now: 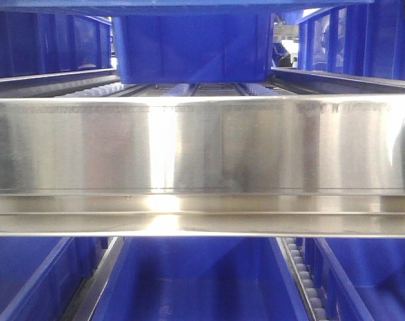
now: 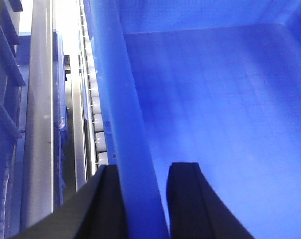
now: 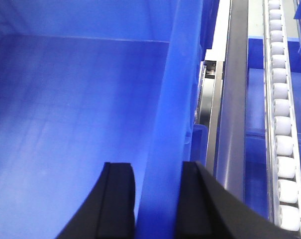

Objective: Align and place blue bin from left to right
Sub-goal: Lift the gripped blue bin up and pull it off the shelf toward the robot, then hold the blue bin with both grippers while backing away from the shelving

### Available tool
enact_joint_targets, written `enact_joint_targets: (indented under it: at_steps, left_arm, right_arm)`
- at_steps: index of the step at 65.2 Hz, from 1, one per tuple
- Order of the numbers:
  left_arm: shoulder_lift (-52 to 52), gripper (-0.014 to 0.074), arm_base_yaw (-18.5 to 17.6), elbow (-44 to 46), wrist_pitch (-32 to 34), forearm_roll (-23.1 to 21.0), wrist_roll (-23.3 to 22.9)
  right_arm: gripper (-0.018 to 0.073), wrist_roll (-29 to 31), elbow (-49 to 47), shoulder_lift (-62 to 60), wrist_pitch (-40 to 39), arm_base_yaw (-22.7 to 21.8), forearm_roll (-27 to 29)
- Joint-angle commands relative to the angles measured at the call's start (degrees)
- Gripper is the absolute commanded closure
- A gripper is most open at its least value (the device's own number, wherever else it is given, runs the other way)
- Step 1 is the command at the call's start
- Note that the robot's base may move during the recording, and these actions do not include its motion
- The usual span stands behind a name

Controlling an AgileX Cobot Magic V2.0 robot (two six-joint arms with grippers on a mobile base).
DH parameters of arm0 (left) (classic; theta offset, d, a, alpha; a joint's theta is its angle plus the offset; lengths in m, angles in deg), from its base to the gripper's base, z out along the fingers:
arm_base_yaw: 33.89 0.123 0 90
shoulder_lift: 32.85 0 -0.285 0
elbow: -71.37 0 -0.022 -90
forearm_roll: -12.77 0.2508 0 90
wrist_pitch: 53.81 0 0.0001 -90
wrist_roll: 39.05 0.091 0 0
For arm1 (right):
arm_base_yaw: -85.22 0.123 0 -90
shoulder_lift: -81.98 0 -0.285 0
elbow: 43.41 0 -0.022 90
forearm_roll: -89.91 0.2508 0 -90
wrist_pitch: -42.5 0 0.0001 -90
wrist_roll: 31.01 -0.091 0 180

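The blue bin (image 2: 215, 99) fills the left wrist view, open and with nothing inside. My left gripper (image 2: 143, 199) straddles its left wall (image 2: 113, 99), one black finger (image 2: 108, 204) outside and one inside, shut on it. In the right wrist view the same kind of bin interior (image 3: 80, 99) shows, and my right gripper (image 3: 157, 199) clamps the right wall (image 3: 177, 99) between its fingers. In the front view a blue bin (image 1: 202, 281) lies low in the middle; neither gripper shows there.
A wide steel rack beam (image 1: 202, 147) crosses the front view. Another blue bin (image 1: 192, 47) sits on the upper shelf behind it. Roller tracks (image 2: 98, 129) (image 3: 282, 124) and steel rails (image 3: 235, 99) run along both sides. More blue bins (image 1: 28, 281) flank left and right.
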State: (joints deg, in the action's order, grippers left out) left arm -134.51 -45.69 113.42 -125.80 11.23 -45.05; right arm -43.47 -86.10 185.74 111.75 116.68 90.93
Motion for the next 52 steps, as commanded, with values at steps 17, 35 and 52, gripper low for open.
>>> enact_joint_targets:
  at_steps: [17,35,52]
  left_arm:
    - [1.5,0.0707,0.1,0.8,3.6,1.9,0.9]
    - [1.5,0.0707,0.1,0.8,3.6,1.9,0.9]
    - [1.5,0.0707,0.1,0.8,3.6,1.9,0.9]
  right_arm:
    - [0.0711,1.3,-0.7,-2.0,-5.4,-0.5,-2.4]
    - [0.0711,1.3,-0.7,-2.0,-5.4,-0.5,-2.4]
    - [0.0711,1.3,-0.7,-2.0,-5.4,-0.5,-2.4]
